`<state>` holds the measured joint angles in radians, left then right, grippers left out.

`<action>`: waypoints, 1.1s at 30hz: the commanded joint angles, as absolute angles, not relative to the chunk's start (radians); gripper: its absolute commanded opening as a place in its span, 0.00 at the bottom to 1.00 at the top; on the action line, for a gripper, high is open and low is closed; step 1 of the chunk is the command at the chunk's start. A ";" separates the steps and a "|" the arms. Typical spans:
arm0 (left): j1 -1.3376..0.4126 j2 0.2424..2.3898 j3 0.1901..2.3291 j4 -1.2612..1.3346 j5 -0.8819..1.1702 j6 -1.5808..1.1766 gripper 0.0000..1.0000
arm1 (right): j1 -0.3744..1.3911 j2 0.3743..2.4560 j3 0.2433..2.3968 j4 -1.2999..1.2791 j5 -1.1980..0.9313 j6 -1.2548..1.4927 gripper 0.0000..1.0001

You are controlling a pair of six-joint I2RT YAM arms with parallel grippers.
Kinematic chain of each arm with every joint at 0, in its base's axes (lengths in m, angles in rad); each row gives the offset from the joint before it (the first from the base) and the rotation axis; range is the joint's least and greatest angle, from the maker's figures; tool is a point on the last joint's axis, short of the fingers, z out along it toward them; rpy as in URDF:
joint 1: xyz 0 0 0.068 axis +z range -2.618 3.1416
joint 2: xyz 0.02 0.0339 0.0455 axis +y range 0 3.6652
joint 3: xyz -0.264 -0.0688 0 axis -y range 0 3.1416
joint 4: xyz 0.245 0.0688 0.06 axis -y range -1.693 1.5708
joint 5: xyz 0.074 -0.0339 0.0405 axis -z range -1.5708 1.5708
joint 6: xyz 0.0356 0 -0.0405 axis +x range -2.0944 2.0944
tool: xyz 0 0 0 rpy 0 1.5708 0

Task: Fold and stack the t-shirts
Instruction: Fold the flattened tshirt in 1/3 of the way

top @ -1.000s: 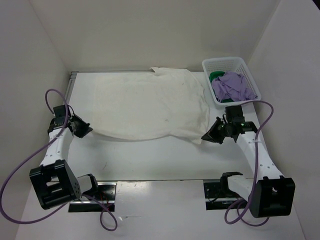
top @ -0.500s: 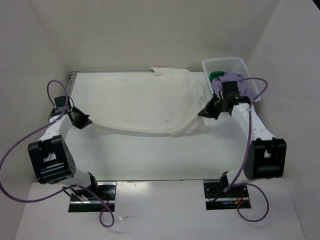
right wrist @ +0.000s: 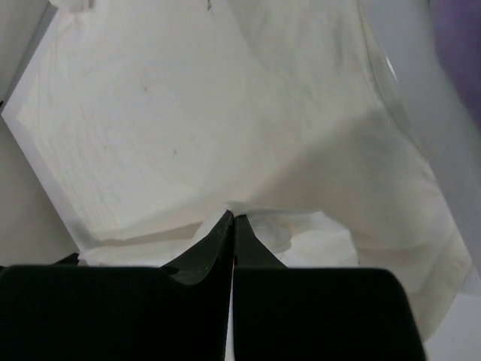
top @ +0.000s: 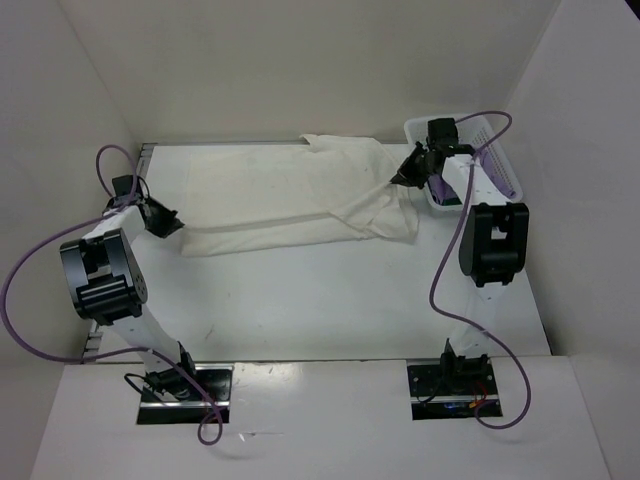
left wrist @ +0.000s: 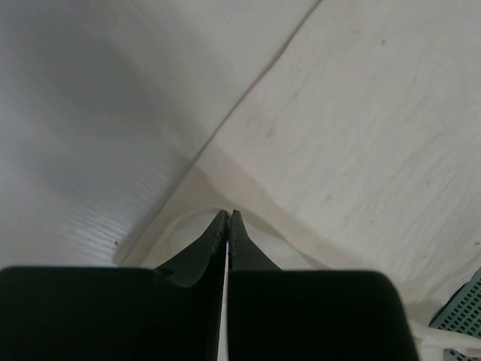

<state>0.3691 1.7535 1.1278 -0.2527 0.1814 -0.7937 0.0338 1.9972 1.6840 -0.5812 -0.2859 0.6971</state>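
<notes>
White table (top: 300, 300) boxed in by pale walls (top: 300, 60) at far edge and both sides. Light even, shadows soft. Thin metal strip (top: 220, 143) along far edge

One white t-shirt (top: 290, 195), one purple t-shirt (top: 503, 172), one basket (top: 470, 121), two hands: left hand (top: 177, 226), right hand (top: 397, 179).

1. The left arm (top: 103, 270) stands upright at the left side, with its wrist reaching to the right.
2. The left pincer (top: 168, 223) is closed and nips the white shirt (top: 280, 190) at its tips.
3. The right arm (top: 490, 240) is stretched far forward.
4. The right pincer (top: 398, 177) points left and is closed on the same shirt.
</notes>
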 commanded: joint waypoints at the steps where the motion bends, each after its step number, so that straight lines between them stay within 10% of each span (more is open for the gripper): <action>1: 0.374 1.802 1.183 -0.215 0.173 -0.808 0.00 | 0.026 2.080 1.811 -0.571 -0.239 0.675 0.00; 10: 0.341 1.870 1.268 -0.193 0.184 -0.808 0.02 | 0.026 2.207 1.954 -0.595 -0.207 0.666 0.00; 18: 0.391 1.746 1.154 -0.190 0.153 -0.837 0.60 | 0.026 2.119 1.954 -0.584 -0.232 0.655 0.35; 22: 0.402 1.603 1.016 -0.190 0.184 -0.838 0.46 | 0.035 1.952 1.792 -0.506 -0.232 0.655 0.37; 27: 0.402 1.552 0.830 -0.144 0.261 -0.853 0.42 | 0.055 1.760 1.458 -0.414 -0.265 0.683 0.01; 33: 0.402 1.646 0.862 -0.104 0.305 -0.873 0.50 | 0.055 1.638 1.261 -0.414 -0.246 0.652 0.19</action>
